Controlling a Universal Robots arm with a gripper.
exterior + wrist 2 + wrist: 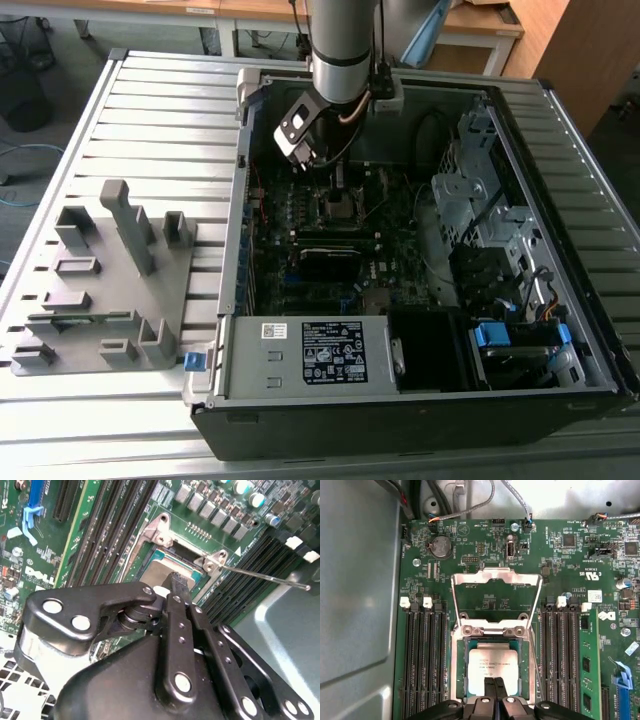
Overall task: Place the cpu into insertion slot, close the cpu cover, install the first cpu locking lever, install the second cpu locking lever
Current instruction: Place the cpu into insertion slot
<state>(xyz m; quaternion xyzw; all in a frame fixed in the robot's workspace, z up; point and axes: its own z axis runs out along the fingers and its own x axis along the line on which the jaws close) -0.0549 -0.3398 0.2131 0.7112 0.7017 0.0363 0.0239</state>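
The cpu [491, 666] lies flat in the insertion slot [460, 672], its silver-grey top facing up. The same cpu [161, 572] sits just past my fingertips in the second wrist view. The cpu cover [496, 576] is swung open, and the green board shows through its square opening. My gripper [495, 682] is shut, with its two fingertips pressed together over the near edge of the chip and nothing between them. A thin wire locking lever [262, 574] sticks out sideways from the socket's corner. In the exterior view the gripper [337, 184] hangs right above the socket [340, 207].
Rows of black memory slots [422, 655] flank the socket on both sides. The open computer case [560, 130] has a drive cage [465, 200] on the exterior view's right and a power supply [305, 355] at the front. A grey fixture block [105, 280] stands on the slatted table, on the exterior view's left.
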